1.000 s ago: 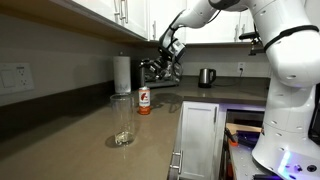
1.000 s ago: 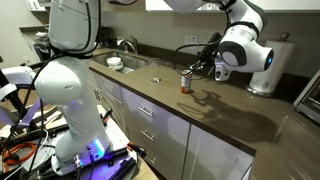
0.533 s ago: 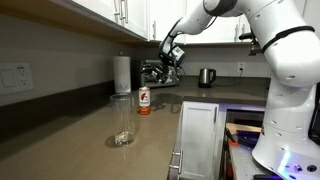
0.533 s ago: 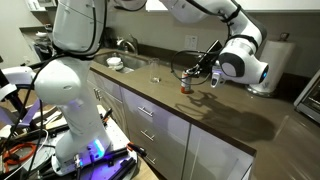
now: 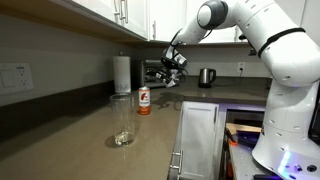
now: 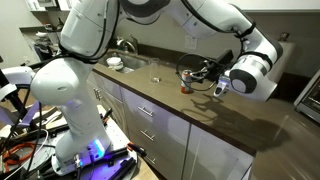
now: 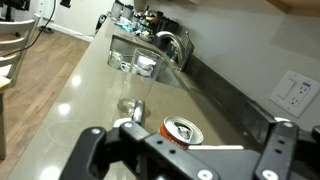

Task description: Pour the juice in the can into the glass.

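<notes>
Zero poured: glass (image 5: 122, 120) empty.
Can (image 5: 144, 99) upright on counter (image 5: 60, 140), ungrasped; end effector (image 7: 185, 152) released, beside it. Grasp, pour remain.

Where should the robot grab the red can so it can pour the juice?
Probably around the middle of the can, on its round side wall, coming in sideways from the side away from the glass. It stands upright with straight sides, and its top should be free for pouring. The gripper is open.
</notes>
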You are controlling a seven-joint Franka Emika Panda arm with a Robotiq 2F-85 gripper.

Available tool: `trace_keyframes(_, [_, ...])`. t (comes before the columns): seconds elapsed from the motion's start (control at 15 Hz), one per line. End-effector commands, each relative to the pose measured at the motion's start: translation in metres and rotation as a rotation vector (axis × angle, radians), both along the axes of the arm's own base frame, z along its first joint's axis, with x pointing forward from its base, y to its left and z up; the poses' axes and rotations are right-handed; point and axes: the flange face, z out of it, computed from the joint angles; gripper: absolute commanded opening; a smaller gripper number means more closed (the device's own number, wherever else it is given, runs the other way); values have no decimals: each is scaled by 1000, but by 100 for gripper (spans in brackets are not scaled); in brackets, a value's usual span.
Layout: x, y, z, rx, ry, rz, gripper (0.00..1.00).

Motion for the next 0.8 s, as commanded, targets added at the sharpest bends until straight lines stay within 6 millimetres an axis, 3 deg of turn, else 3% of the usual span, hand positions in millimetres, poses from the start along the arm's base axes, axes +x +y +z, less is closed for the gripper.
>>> trace_keyframes(0.0, [19,-9,6,22,72,-8,100])
trace_keyframes(0.73, [53,5,6,-97,277,-13,100])
